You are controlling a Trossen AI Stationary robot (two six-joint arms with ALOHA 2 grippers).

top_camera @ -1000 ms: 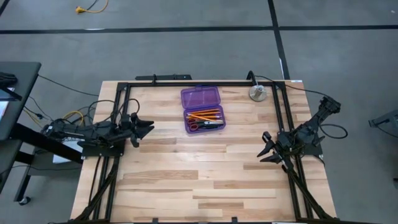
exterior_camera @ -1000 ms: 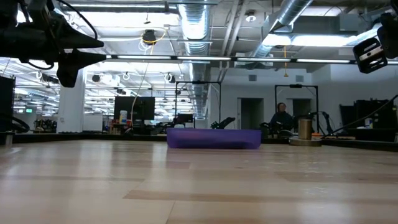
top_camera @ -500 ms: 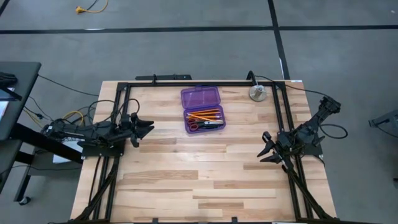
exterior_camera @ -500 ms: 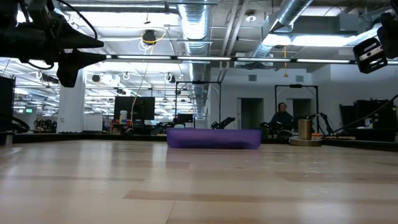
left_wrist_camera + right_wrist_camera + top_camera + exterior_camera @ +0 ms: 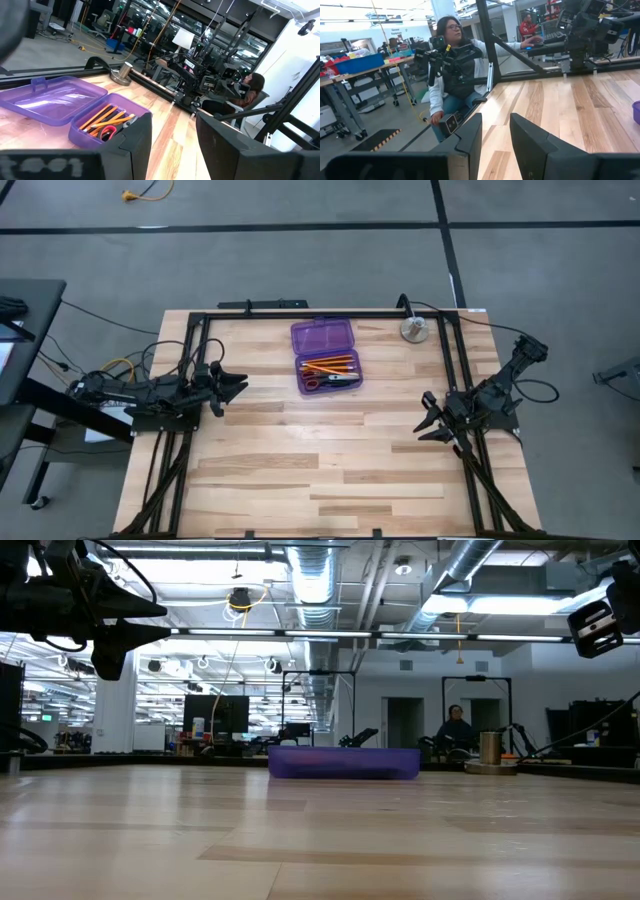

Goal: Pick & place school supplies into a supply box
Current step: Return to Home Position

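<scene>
The supply box (image 5: 325, 355) lies open at the table's far middle, both purple halves flat on the wood. Its near half holds the school supplies (image 5: 330, 370): orange pencils, a dark pen and red-handled scissors, also seen in the left wrist view as the supplies (image 5: 107, 120) inside the box (image 5: 65, 100). My left gripper (image 5: 232, 387) hovers open at the table's left side, pointing level toward the box, nothing between its fingers (image 5: 135, 145). My right gripper (image 5: 428, 420) hovers open at the right side, well clear of the box, and is empty too (image 5: 495, 140).
A round silver metal object (image 5: 413, 330) stands at the far right, beside the black frame rail (image 5: 330, 314) that borders the table. Bare wood fills the near half (image 5: 320, 470). A seated person (image 5: 450, 65) shows beyond the table's left side.
</scene>
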